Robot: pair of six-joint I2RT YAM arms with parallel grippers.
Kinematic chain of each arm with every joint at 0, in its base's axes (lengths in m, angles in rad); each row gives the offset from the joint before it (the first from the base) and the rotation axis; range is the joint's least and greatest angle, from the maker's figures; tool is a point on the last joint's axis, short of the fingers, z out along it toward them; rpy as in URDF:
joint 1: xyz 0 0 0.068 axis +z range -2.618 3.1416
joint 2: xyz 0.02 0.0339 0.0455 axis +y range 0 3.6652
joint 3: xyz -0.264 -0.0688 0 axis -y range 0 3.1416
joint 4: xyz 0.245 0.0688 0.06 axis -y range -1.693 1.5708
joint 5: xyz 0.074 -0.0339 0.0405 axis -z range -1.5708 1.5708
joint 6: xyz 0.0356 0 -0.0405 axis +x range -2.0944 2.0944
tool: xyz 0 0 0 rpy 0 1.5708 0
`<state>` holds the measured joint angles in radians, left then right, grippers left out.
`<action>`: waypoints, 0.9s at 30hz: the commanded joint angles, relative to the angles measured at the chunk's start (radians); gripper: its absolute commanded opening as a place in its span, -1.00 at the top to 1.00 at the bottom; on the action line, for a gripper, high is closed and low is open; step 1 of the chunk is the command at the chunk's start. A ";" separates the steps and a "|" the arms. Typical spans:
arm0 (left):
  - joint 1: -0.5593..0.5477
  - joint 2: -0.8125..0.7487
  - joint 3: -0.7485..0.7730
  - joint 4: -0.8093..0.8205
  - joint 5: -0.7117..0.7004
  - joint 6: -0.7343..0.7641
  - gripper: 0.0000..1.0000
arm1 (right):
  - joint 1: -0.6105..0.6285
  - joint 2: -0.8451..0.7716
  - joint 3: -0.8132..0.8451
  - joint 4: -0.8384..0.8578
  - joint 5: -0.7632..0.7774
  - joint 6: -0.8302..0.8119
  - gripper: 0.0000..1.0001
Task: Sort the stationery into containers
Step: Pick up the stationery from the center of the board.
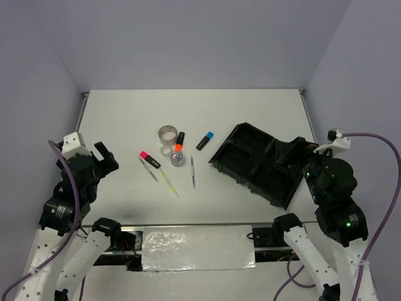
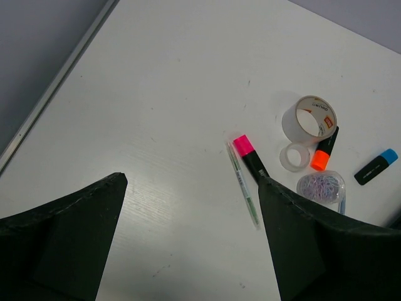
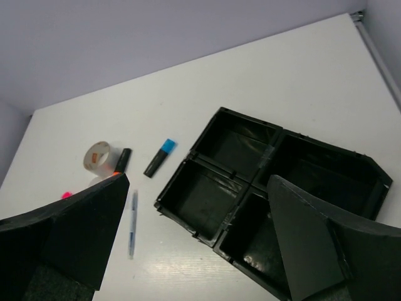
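Observation:
The stationery lies mid-table: a large clear tape roll (image 1: 167, 133), a small tape roll (image 1: 166, 150), highlighters with orange (image 1: 180, 141), blue (image 1: 205, 140) and pink (image 1: 149, 158) caps, and grey (image 1: 148, 169), yellow (image 1: 169, 182) and blue (image 1: 192, 172) pens. The black organizer tray (image 1: 233, 164) sits to their right, and its compartments look empty in the right wrist view (image 3: 188, 216). My left gripper (image 1: 105, 158) is open and empty, left of the pens, above bare table (image 2: 191, 179). My right gripper (image 1: 293, 158) is open and empty over the tray's right part (image 3: 198, 177).
A small clear pot of coloured bands (image 1: 177, 158) sits among the stationery, beside the orange highlighter (image 2: 321, 187). A metal rail runs along the table's left edge (image 1: 81, 113). The back wall stands behind the table.

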<state>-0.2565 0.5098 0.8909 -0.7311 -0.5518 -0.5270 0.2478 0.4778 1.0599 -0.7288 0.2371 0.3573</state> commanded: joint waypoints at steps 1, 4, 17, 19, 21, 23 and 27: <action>0.007 0.018 0.020 0.047 0.009 0.012 -0.99 | -0.005 -0.013 -0.035 0.129 -0.118 0.029 -0.99; 0.007 0.019 0.019 0.050 0.013 0.013 -0.99 | -0.004 0.054 -0.087 0.279 -0.263 0.072 -1.00; 0.008 0.035 0.019 0.035 -0.013 0.004 -0.99 | 0.500 1.177 0.500 0.222 -0.067 0.006 -1.00; 0.010 0.033 0.019 0.036 -0.011 0.004 -0.99 | 0.534 1.346 0.646 0.148 -0.024 -0.006 -1.00; 0.010 0.035 0.019 0.036 -0.005 0.005 -0.99 | 0.583 1.477 0.762 0.102 0.069 -0.014 -1.00; 0.010 0.033 0.017 0.039 0.000 0.009 -0.99 | 0.611 1.544 0.822 0.040 0.116 -0.017 -0.99; 0.010 0.033 0.017 0.047 0.015 0.015 -0.99 | 0.625 1.610 0.838 0.072 0.059 -0.021 -0.99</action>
<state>-0.2520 0.5472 0.8909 -0.7311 -0.5507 -0.5262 0.8612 2.0815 1.8465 -0.6136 0.2569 0.3534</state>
